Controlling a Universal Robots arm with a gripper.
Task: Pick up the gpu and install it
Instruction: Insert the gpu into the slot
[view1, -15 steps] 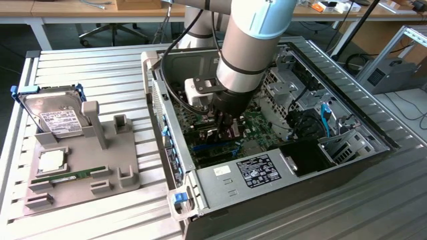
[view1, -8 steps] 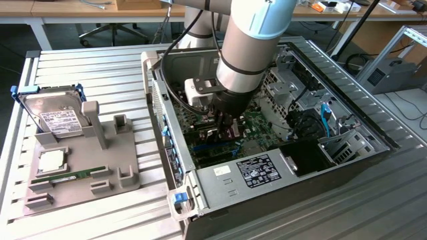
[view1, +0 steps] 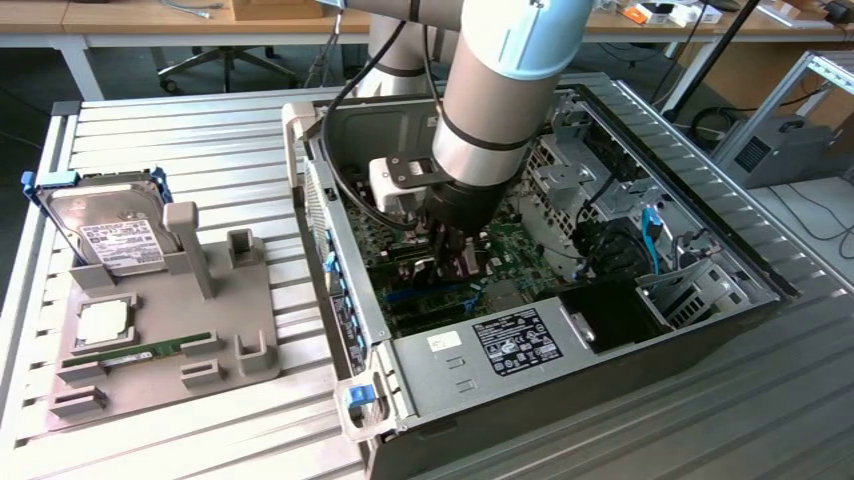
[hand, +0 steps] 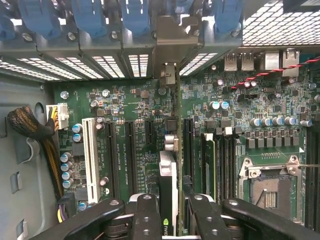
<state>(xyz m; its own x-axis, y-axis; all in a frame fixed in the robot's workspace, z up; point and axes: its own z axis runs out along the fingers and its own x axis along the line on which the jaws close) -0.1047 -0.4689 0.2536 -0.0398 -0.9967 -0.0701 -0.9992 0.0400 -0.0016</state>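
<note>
The gpu (hand: 169, 172) stands on edge between my fingers (hand: 146, 215), which are shut on it. Its silvery bracket (hand: 169, 75) reaches the rear slot openings of the case. The card hangs over the black expansion slots (hand: 131, 150) of the green motherboard (hand: 115, 105); I cannot tell whether it touches a slot. In the exterior view my gripper (view1: 447, 238) is lowered inside the open computer case (view1: 747, 270), with the brownish gpu (view1: 462, 264) below it near the board.
On the exterior view's left, a grey fixture (view1: 247, 340) carries a hard drive with a blue frame (view1: 114, 235), a processor (view1: 104, 322) and a green memory stick (view1: 140, 350). Blue slot latches (hand: 90, 17), a white slot (hand: 90, 155), a cable bundle (hand: 30, 127) and the processor socket (hand: 270, 190) surround the card.
</note>
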